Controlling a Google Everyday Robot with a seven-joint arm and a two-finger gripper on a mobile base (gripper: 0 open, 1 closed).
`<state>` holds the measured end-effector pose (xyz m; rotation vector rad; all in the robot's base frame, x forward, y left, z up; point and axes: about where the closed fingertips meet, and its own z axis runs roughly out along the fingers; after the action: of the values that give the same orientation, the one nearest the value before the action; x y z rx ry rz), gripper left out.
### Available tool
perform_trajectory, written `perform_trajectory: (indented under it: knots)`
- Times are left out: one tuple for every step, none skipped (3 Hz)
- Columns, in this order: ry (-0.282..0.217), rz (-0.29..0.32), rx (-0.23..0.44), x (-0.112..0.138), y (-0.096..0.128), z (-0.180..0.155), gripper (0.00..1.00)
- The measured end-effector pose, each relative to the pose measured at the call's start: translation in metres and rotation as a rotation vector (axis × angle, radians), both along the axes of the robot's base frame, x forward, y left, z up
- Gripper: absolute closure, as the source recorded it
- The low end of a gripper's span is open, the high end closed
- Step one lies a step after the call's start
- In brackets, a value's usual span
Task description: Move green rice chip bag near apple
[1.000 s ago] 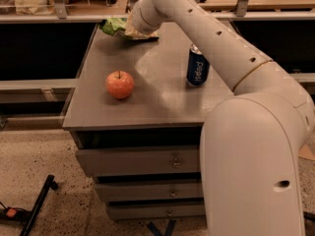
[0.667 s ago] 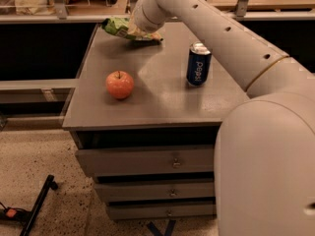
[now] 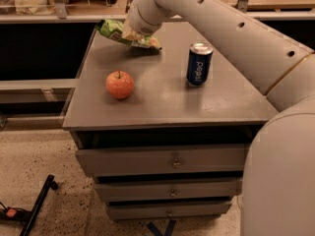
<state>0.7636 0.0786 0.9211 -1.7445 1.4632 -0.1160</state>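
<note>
At the back of the gray table [image 3: 162, 102], near its far left corner: the gripper [image 3: 129, 33], right on top of the green chip bag [image 3: 110, 30]. Pinched shut on the bag, as far as can be seen, with the tips mostly hidden by the crinkly wrap. Bag tilted, one green end poking out to the left past the table edge, the other end low toward the table top with a dark shadow under it. Gripper lifted clear of the table.

Closer to the front, on the left half of the table: the apple [image 3: 119, 84], round and orange-red, sitting upright with a little dark stem on top. Well apart from the bag, with bare table between the two.

Over on the right: a blue can [image 3: 199, 64], standing straight up, taller than the apple. Not close to the bag or the apple.

Reaching in from the right, above the can: the big white arm [image 3: 221, 28], thick and round, with small dark holes along it.

Under the table top: three gray drawers [image 3: 162, 162], each with a small knob in the middle. Below, a speckled floor [image 3: 44, 151], and on it at the left a black stick [image 3: 38, 205] lying slanted.
</note>
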Motion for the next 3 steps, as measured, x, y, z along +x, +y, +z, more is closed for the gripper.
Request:
perform_trajectory:
  knots:
    - [0.023, 0.051, 0.01, -0.024, 0.021, 0.005, 1.0]
    - [0.038, 0.07, 0.019, -0.045, 0.038, 0.007, 1.0]
    - [0.044, 0.072, 0.011, -0.061, 0.046, 0.008, 1.0]
